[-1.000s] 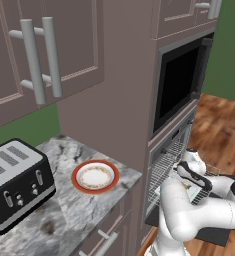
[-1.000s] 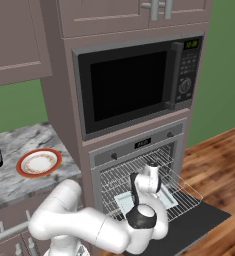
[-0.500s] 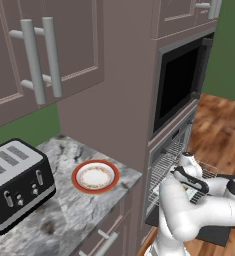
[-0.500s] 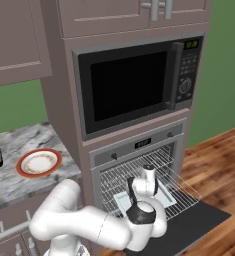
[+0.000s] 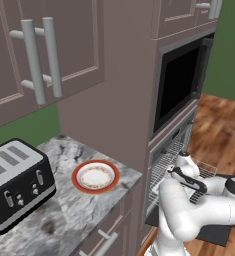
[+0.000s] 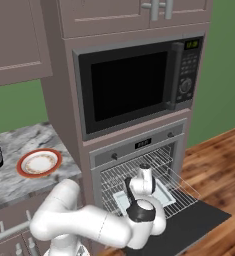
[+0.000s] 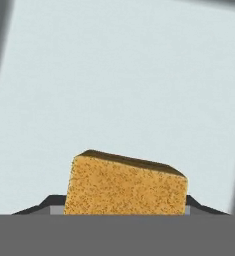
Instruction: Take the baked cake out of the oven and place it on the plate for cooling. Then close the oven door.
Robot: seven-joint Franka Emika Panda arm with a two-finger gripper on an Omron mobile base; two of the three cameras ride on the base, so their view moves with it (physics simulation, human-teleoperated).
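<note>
Kitchen wall unit, oven bay, hand at work inside.

- Microwave [image 6: 134, 87] – black window, built in directly above the hand.
- Oven [image 6: 139, 145] – silver control strip, small display and two knobs just above the hand; cavity open, hand reaching in over the wire rack [image 6: 181, 192].
- Oven door [image 6: 194, 225] – dark panel, folded down flat, below the hand and on its near side.
- Counter [image 5: 64, 220] – grey marbled stone, well off to the hand's left and higher.
- Arm [image 6: 89, 225] – white, bent low in front of the oven, wrist turned down toward the rack.
- Toaster [image 5: 16, 185] – black and silver, on the counter, farthest from the hand on the left.
- Plate [image 5: 95, 176] – white with orange-red rim, bare, on the counter between toaster and oven; well apart from the hand.
- Tray [image 7: 119, 75] – pale, rectangular, on the rack straight ahead of the hand; seen in the right base view [image 6: 164, 196] just beyond the wrist.
- Cake [image 7: 126, 187] – golden-brown block, lying on the tray, between the two fingertips.
- Gripper [image 7: 120, 211] – lowered over the cake, one dark tip [image 7: 49, 205] showing at each side of the block, close against it. Moderately wide; cannot tell whether clamped on the cake or merely flanking it.
</note>
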